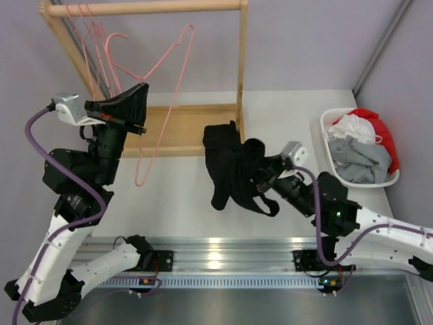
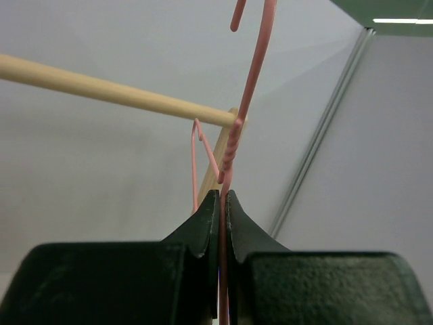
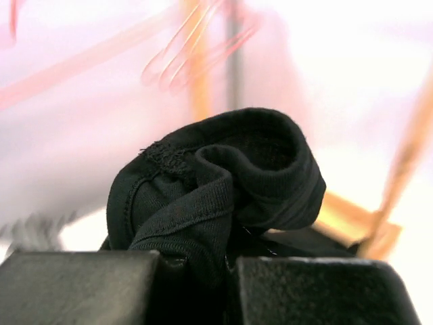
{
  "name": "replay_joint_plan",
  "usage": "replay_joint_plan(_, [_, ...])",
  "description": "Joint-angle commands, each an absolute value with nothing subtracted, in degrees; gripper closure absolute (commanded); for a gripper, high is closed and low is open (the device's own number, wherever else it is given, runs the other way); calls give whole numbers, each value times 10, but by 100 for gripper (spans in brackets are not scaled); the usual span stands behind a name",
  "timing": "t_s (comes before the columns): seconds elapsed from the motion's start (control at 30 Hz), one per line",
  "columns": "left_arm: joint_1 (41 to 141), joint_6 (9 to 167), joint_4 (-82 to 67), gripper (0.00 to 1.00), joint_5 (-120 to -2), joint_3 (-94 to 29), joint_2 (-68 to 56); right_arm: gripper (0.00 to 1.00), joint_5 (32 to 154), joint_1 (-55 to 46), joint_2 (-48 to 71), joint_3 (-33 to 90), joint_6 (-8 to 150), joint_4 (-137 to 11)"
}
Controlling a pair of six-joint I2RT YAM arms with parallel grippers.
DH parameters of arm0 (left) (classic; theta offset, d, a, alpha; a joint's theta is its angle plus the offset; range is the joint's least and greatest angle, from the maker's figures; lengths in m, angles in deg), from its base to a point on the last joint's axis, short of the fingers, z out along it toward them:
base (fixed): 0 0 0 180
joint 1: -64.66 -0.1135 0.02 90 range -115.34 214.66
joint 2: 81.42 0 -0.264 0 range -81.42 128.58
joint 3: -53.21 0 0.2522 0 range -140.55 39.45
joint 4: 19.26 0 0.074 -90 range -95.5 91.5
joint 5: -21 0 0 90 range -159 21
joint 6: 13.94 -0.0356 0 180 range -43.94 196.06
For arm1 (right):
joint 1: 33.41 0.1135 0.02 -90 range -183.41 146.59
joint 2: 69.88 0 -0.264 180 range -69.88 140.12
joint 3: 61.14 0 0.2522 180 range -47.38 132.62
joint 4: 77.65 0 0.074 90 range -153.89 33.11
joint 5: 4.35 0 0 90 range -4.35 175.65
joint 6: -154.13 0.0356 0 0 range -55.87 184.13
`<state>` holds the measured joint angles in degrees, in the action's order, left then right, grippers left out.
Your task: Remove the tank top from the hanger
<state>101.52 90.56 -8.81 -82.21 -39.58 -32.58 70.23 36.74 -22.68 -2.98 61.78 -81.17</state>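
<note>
My left gripper (image 1: 140, 91) is shut on a bare pink wire hanger (image 1: 164, 101) and holds it up in front of the wooden rack; in the left wrist view the wire (image 2: 230, 156) runs up from between the closed jaws. The black tank top (image 1: 226, 162) hangs off the hanger, bunched, from my right gripper (image 1: 256, 162), which is shut on it above the table. In the right wrist view the black fabric (image 3: 216, 183) bulges out of the jaws.
A wooden clothes rack (image 1: 145, 8) with several pink hangers (image 1: 91, 30) stands at the back left, its base board (image 1: 183, 128) on the table. A white basket (image 1: 328, 139) of clothes sits at the right.
</note>
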Motion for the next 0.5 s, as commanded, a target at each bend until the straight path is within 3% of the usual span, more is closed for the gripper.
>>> replay_joint_plan(0.0, [1015, 887, -61, 100, -869, -358, -318, 100, 559, 359, -247, 67, 539, -787])
replay_joint_plan(0.2, [1015, 899, -57, 100, -859, -346, -323, 100, 512, 260, -173, 238, 471, -778])
replay_joint_plan(0.47, [1015, 902, -1, 100, -858, -352, -323, 100, 578, 44, -63, 450, 514, -709])
